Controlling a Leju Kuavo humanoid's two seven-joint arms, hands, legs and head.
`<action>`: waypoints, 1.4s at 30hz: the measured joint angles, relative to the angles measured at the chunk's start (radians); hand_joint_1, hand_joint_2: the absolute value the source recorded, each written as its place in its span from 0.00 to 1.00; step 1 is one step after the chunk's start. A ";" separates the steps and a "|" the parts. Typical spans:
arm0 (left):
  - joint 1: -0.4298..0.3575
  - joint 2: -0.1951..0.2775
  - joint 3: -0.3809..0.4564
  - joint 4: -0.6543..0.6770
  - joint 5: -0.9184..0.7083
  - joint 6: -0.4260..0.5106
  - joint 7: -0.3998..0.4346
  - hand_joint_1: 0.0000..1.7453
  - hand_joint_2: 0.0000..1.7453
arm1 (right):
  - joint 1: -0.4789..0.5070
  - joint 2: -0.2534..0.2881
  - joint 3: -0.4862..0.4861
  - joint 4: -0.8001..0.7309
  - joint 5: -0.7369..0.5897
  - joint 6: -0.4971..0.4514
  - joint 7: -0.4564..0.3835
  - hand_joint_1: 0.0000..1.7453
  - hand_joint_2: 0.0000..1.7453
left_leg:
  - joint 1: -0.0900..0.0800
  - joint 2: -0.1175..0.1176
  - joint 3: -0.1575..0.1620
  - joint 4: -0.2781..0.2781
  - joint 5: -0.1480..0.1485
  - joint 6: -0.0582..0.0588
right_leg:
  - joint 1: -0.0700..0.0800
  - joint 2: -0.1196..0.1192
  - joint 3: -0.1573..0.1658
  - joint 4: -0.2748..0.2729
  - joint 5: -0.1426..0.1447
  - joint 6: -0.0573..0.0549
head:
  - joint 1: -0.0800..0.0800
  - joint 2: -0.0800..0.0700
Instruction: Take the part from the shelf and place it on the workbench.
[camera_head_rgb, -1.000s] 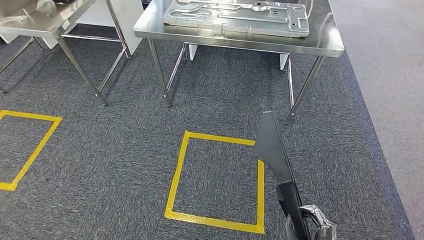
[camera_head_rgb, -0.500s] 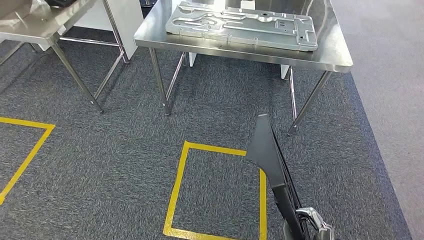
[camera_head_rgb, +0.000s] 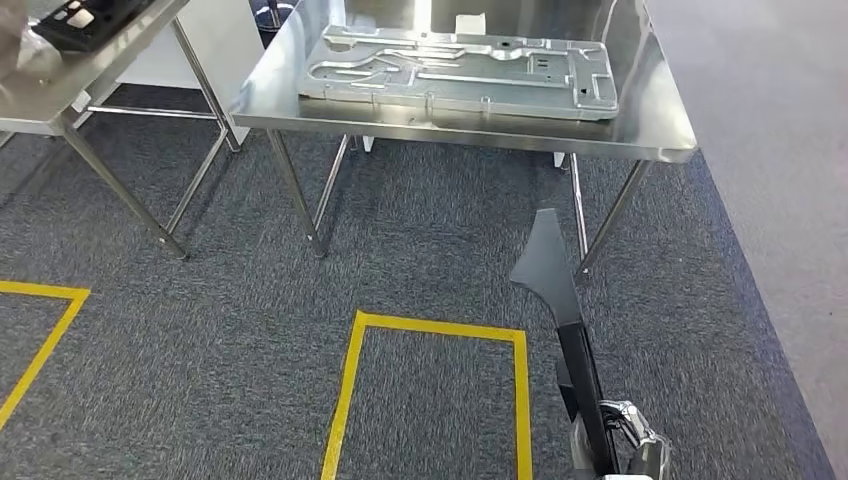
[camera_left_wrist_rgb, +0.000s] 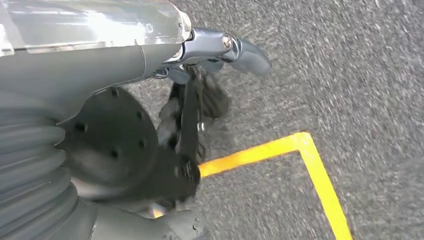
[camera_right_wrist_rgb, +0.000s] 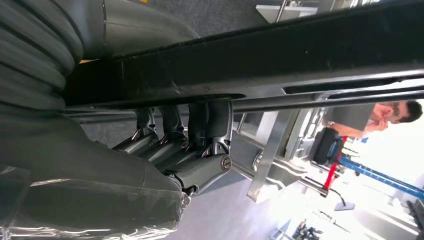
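Observation:
My right hand (camera_head_rgb: 625, 445) shows at the bottom edge of the head view and grips a long, flat black part (camera_head_rgb: 555, 290) whose wider end points toward the workbench (camera_head_rgb: 640, 120). In the right wrist view the dark fingers (camera_right_wrist_rgb: 185, 130) wrap around the part's black bar (camera_right_wrist_rgb: 250, 55). The steel workbench stands ahead, with a large stamped metal plate (camera_head_rgb: 460, 72) lying on it. My left hand (camera_left_wrist_rgb: 195, 110) hangs over the carpet with its fingers curled in and nothing in them.
A yellow tape square (camera_head_rgb: 430, 325) marks the grey carpet in front of the workbench, and a corner of yellow tape (camera_left_wrist_rgb: 310, 160) lies under my left hand. A second steel table (camera_head_rgb: 90, 60) with a black object (camera_head_rgb: 85, 20) stands at the left. A person (camera_right_wrist_rgb: 380, 112) sits in the background.
The camera has moved: the whole scene has shifted, the workbench has slid left and more of its top shows. The black part stays in my right hand.

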 joint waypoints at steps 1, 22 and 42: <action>0.002 0.000 0.000 0.000 -0.002 0.000 0.001 0.00 1.00 | -0.003 0.000 0.001 0.001 0.012 -0.016 0.009 1.00 1.00 | -0.001 0.000 -0.044 0.030 -0.043 0.000 | 0.002 0.002 0.017 -0.001 -0.014 -0.002 | 0.000 0.000; 0.016 -0.001 -0.002 0.005 -0.019 -0.002 0.018 0.00 1.00 | -0.077 -0.008 0.092 0.044 0.126 -0.216 0.131 1.00 1.00 | 0.010 -0.018 0.092 -0.235 0.037 0.026 | -0.018 -0.014 -0.092 0.068 0.000 0.077 | 0.016 0.000; 0.012 0.015 -0.060 0.010 -0.163 -0.016 0.056 0.00 1.00 | -0.314 -0.114 0.085 0.145 0.949 -0.325 0.405 1.00 1.00 | -0.021 -0.009 -0.124 -0.204 0.216 0.044 | -0.006 0.012 0.188 0.035 -0.099 0.052 | -0.008 0.000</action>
